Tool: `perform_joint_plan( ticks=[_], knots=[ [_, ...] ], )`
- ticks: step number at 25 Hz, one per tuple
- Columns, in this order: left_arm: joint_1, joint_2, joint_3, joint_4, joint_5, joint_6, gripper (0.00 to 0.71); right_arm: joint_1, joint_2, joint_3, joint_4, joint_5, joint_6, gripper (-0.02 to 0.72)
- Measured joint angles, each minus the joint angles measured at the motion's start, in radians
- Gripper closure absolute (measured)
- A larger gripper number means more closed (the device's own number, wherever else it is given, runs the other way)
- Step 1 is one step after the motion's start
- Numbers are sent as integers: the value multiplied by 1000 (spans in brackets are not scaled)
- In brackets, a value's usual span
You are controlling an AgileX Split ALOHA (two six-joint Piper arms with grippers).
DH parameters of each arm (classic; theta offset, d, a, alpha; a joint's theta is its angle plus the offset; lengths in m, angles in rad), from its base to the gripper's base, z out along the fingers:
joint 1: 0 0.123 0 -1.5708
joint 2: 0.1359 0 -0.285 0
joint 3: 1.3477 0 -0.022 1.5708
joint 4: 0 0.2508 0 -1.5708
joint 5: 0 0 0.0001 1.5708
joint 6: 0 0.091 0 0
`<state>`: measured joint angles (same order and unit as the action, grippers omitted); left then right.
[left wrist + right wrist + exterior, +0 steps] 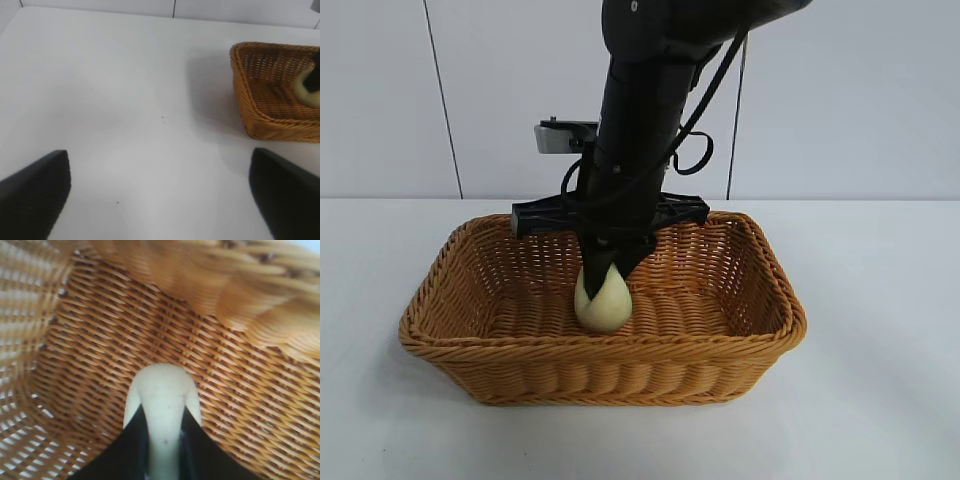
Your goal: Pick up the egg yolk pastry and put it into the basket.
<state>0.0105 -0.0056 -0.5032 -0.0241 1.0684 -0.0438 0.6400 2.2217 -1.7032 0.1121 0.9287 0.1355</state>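
Note:
The orange-brown wicker basket [600, 375] stands in the middle of the white table. My right gripper [607, 275] reaches straight down into it and is shut on the egg yolk pastry [603, 303], a pale cream lump squeezed between the black fingers. The right wrist view shows the pastry [162, 390] pinched in the gripper [162, 410] just above the woven basket floor [100, 340]; whether it touches the floor I cannot tell. My left gripper [159, 160] hangs open over bare table, well away from the basket [260, 115], where the pastry [302, 90] shows too.
White table surface [880, 380] lies all round the basket, with a white panelled wall [380, 100] behind. The braided rim [775, 335] and sloping sides enclose the right gripper closely. A small grey camera [560, 136] sits on the arm's wrist.

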Motion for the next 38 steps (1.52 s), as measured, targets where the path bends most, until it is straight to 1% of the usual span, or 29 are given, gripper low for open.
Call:
perform_joint_plan(
  ticks=[1, 2, 4, 6, 7, 8, 10, 12, 15, 17, 18, 20, 21, 25, 27, 30, 35, 38],
  knots=[
    [0, 0, 0, 0, 0, 0, 15, 0, 0, 0, 0, 0, 0, 589],
    [0, 0, 0, 0, 0, 0, 15, 0, -2, 0, 0, 0, 0, 548],
    [0, 0, 0, 0, 0, 0, 15, 0, -8, 0, 0, 1, 0, 399],
    [0, 0, 0, 0, 0, 0, 15, 0, -22, 0, -2, 5, 0, 189],
    [0, 0, 0, 0, 0, 0, 15, 0, -31, 0, -4, 10, 0, 125],
    [0, 0, 0, 0, 0, 0, 15, 0, -41, -1, -7, 18, 0, 78],
    [0, 0, 0, 0, 0, 0, 15, 0, -64, -18, -20, 54, 2, 34],
    [0, 0, 0, 0, 0, 0, 15, -4, -80, -66, -39, 110, 14, 20],
    [0, 0, 0, 0, 0, 0, 15, -30, -86, -181, -77, 225, 27, 14],
    [0, 0, 0, 0, 0, 0, 15, -58, -87, -251, -102, 268, 32, 14],
    [0, 0, 0, 0, 0, 0, 15, -72, -89, -281, -112, 274, 33, 13],
    [0, 0, 0, 0, 0, 0, 15, -110, -94, -318, -112, 278, 33, 11],
    [0, 0, 0, 0, 0, 0, 15, -131, -94, -324, -112, 279, 33, 10],
    [0, 0, 0, 0, 0, 0, 15, -226, -93, -322, -145, 283, 26, 8],
    [0, 0, 0, 0, 0, 0, 15, -290, -93, -317, -166, 284, 14, 8],
    [0, 0, 0, 0, 0, 0, 15, -392, -93, -314, -176, 284, 8, 8],
    [0, 0, 0, 0, 0, 0, 15, -544, -93, -314, -166, 283, -4, 8],
    [0, 0, 0, 0, 0, 0, 15, -579, -93, -314, -145, 283, -15, 8]
  ],
)
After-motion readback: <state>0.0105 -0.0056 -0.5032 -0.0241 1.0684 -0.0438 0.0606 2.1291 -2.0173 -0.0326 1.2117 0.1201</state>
